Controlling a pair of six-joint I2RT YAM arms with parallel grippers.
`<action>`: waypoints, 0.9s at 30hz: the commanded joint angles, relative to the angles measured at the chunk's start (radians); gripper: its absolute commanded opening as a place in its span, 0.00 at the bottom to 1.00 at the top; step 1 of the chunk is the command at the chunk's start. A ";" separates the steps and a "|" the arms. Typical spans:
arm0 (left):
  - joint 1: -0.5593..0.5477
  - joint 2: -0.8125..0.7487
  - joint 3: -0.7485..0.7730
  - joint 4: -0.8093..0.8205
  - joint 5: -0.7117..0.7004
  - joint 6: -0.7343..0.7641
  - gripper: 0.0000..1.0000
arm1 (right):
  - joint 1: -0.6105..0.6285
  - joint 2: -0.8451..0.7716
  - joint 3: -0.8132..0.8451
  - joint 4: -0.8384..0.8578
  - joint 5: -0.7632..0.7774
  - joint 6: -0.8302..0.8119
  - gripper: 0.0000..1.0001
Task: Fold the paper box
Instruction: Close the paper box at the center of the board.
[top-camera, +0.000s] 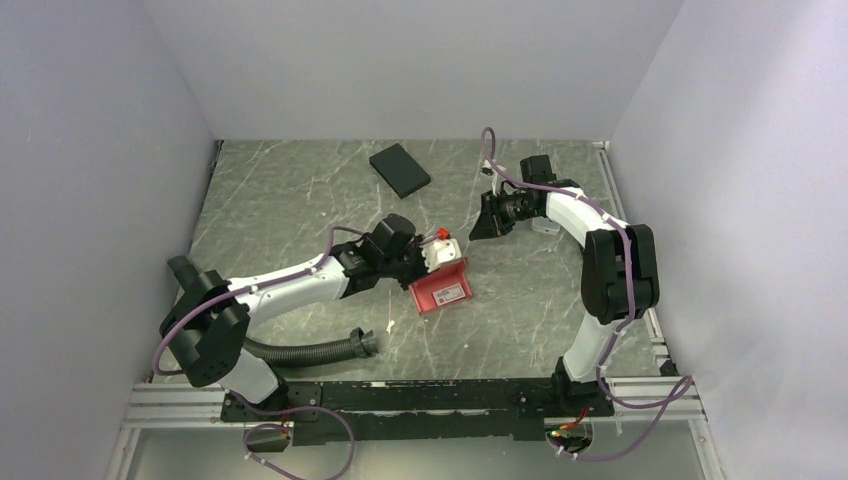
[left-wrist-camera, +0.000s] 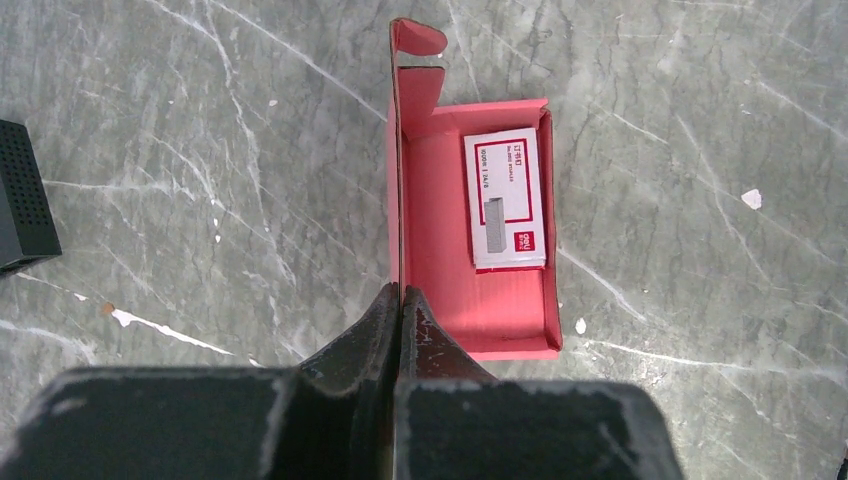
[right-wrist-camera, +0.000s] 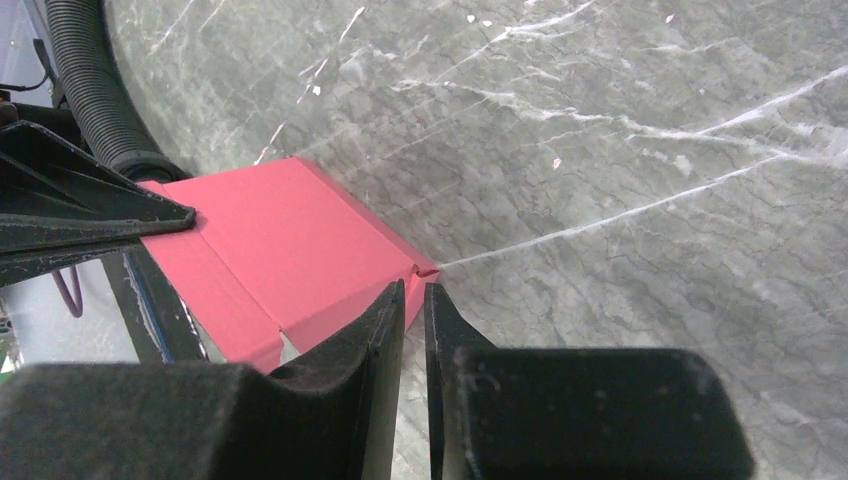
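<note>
Box (left-wrist-camera: 430, 230) sits mid-table (top-camera: 300, 200), just ahead of the left arm. It's an open red tray with one long wall standing up.

Left wrist cam: left gripper (left-wrist-camera: 400, 290) is pressed together on the near end of that upright wall, with the cardboard edge pinched between the fingers. A tabbed flap sticks up at the far end of the wall. This view best shows the inside of the tray, where a small white-and-red carton (left-wrist-camera: 505, 200) lies flat against the side opposite the pinched wall. From the top cam it's just a pale patch.

Right wrist cam: right gripper (right-wrist-camera: 413, 292) has its fingers almost together with a thin slit between them, nothing in it. This view gets the box's outer face and its fold creases, which the other two miss. The fingertips look like they overlap a box corner here, but the top cam shows that gripper off to the right of the box, not touching.

Top cam: a black flat box (top-camera: 400, 170) lies further back, well apart from the red one. A ribbed hose (top-camera: 300, 352) lies along the near edge by the left arm.
</note>
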 joint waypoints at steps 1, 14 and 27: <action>-0.008 -0.025 -0.009 -0.021 -0.012 0.031 0.04 | -0.006 0.002 0.012 0.000 -0.036 -0.017 0.17; -0.033 -0.010 -0.022 -0.052 0.005 0.019 0.04 | -0.003 -0.011 0.023 -0.030 -0.055 -0.051 0.16; -0.059 -0.009 -0.058 -0.043 -0.019 -0.013 0.05 | -0.003 -0.196 -0.043 -0.065 -0.163 -0.312 0.39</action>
